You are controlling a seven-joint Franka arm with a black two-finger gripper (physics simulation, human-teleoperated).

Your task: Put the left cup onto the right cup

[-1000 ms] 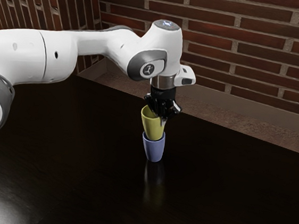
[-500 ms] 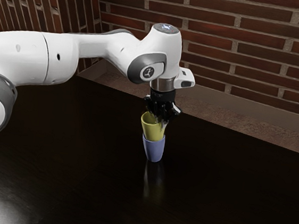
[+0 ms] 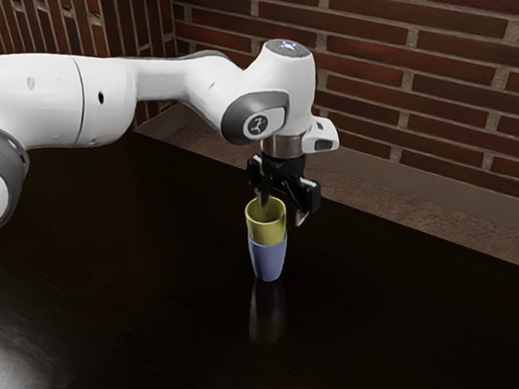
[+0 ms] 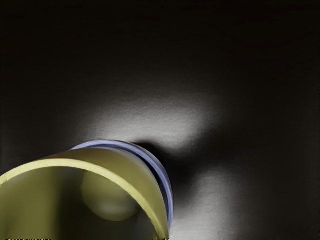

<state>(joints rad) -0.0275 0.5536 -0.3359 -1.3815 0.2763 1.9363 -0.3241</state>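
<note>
Glossy dark tabletop (image 3: 134,330) carries a tapered periwinkle cup (image 3: 269,261); the smooth yellow cup (image 3: 265,223) sits nested upright inside it. My gripper (image 3: 283,201) hangs just above, fingers spread, holding nothing. Rough brick wall (image 3: 440,65) behind.

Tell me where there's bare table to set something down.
Bare table spreads on the exterior view's right up to the wall ledge, and along the near edge. Crowded only where the yellow cup sits in the blue cup, under the hand.
</note>
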